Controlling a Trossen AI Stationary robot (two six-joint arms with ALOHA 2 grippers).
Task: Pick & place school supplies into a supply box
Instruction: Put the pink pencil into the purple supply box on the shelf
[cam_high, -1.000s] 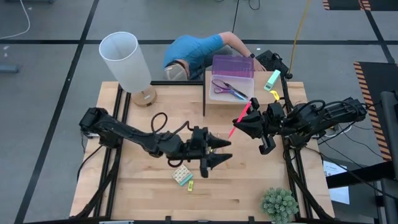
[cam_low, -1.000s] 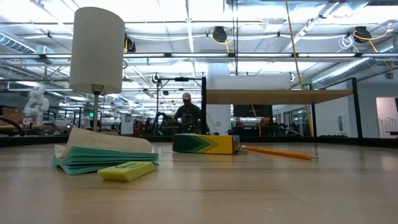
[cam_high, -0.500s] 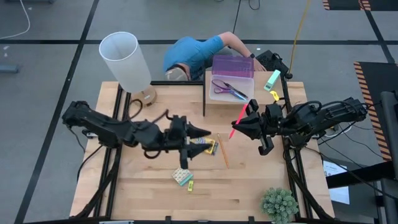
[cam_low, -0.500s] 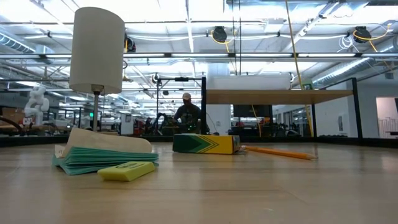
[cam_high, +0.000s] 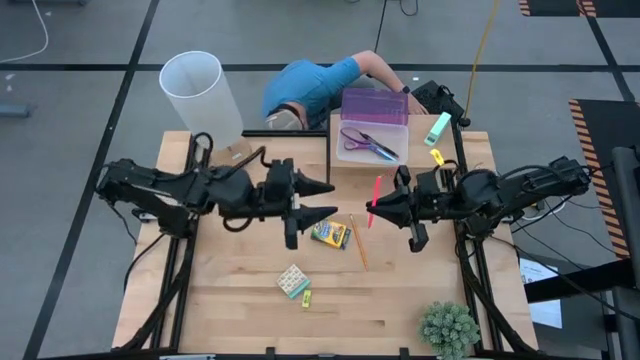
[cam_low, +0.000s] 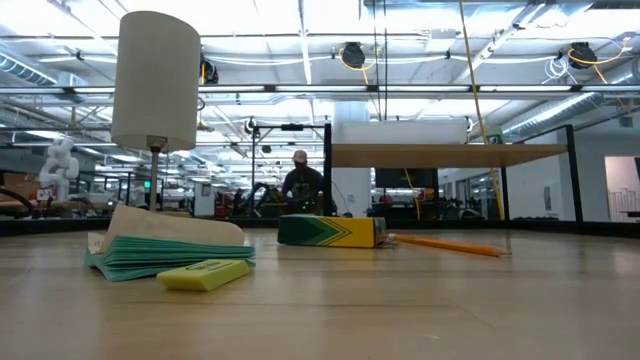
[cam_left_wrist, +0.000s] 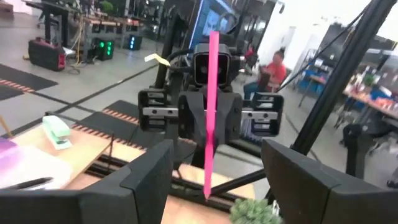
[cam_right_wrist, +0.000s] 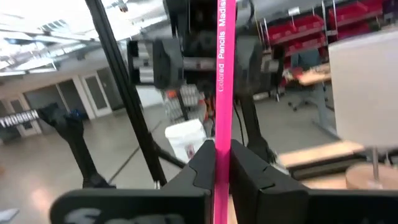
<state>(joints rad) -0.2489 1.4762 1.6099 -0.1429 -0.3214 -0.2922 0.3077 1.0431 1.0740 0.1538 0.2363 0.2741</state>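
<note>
High view: right gripper (cam_high: 378, 205) is clamping the slim pink coloured pencil (cam_high: 374, 199), its long axis pointing toward the clear plastic supply box (cam_high: 371, 141) just beyond; left gripper (cam_high: 322, 200) is hovering open, farther off.

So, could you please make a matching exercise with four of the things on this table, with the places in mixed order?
Things:
1. purple-handled scissors
2. pink pencil
3. crayon box
4. tiny yellow piece

Places:
A. flat on the table, next to the orange pencil
B. held in the fingers of the right gripper
C. inside the supply box
D. on the table, close to the pad of teal paper

Right pairs: 1-C, 2-B, 3-A, 4-D
</note>
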